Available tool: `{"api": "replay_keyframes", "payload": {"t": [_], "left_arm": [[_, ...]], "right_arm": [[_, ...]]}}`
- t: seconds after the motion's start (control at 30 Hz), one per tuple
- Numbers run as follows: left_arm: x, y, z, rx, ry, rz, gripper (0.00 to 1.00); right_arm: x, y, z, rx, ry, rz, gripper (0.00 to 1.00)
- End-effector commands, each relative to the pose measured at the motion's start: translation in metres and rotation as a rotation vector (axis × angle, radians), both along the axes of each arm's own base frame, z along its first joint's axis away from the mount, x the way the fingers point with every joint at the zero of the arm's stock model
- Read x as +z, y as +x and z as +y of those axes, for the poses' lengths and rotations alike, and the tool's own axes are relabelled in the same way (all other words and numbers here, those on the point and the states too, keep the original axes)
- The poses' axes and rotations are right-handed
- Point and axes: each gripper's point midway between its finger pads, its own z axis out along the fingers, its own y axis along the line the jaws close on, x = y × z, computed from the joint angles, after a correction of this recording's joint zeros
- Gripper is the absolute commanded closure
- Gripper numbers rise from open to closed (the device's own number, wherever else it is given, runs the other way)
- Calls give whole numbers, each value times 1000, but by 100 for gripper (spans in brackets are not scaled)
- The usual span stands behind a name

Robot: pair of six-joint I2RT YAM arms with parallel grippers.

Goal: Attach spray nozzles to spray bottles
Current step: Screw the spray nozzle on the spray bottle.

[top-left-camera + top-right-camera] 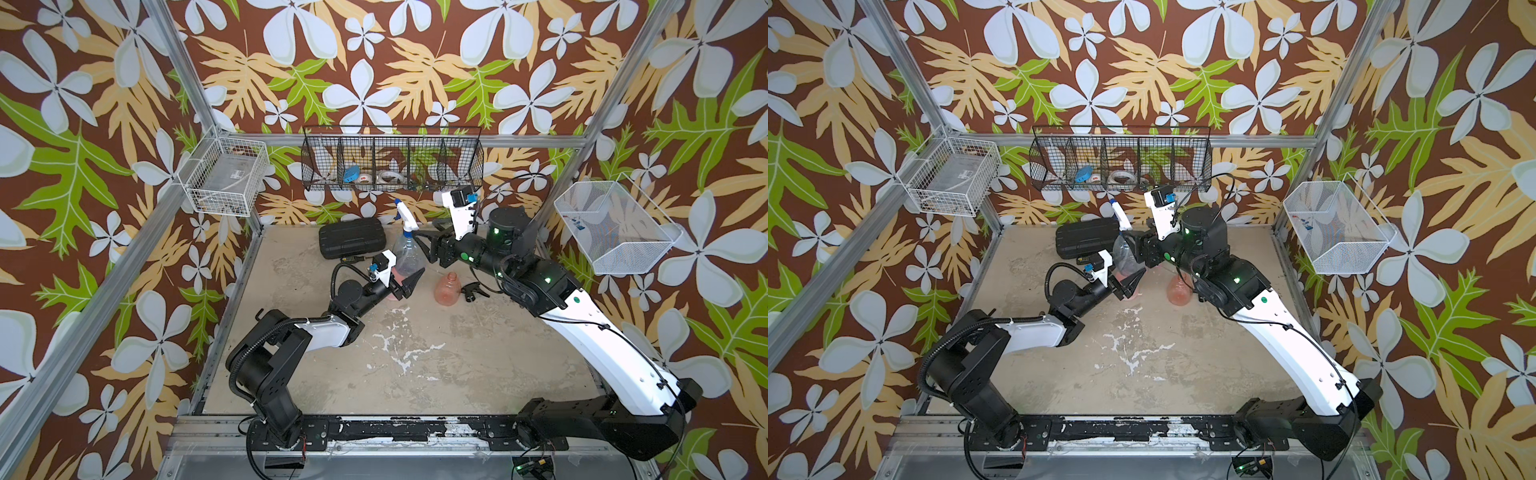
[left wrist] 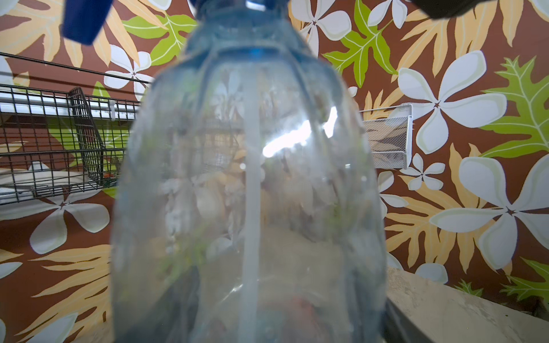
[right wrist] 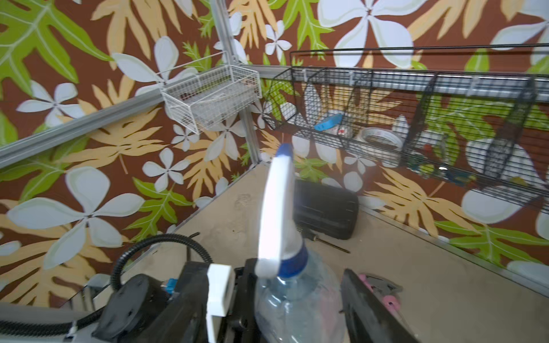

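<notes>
A clear bluish spray bottle (image 1: 409,253) (image 3: 297,303) stands upright at the table's back middle with the white-and-blue spray nozzle (image 1: 405,216) (image 3: 276,213) on its neck. My left gripper (image 1: 409,284) is shut on the bottle's lower body, and the bottle (image 2: 249,193) fills the left wrist view. My right gripper (image 1: 424,245) is open beside the bottle's shoulder, its fingers spread. An orange-red bottle (image 1: 448,289) stands to the right, with a black nozzle (image 1: 473,291) lying beside it. A pink bottle (image 1: 392,296) is mostly hidden behind my left gripper. A grey-and-pink nozzle (image 3: 383,289) lies close by.
A flat black ribbed case (image 1: 352,237) and a dark-handled screwdriver lie at the back left of the table. A black wire basket (image 1: 392,166) hangs on the back wall. White baskets hang on the left wall (image 1: 226,178) and right wall (image 1: 615,226).
</notes>
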Motion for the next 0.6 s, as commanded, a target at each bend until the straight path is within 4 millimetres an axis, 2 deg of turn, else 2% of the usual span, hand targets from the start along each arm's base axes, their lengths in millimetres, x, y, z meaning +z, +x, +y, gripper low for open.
{"api": "replay_keyframes", "payload": {"t": [0.0,0.27,0.57], "left_arm": [[2,-3,-1,-20,-7,-4,46],[3,-1,-3,-26,-4,-1,46],[7,0,-5,-31,-9,-2,46]], "right_arm": [[19,-9,15,99,65,-34,31],[17,-8,30,161,86,4,37],[11,-21,57,214,90,21,41]]}}
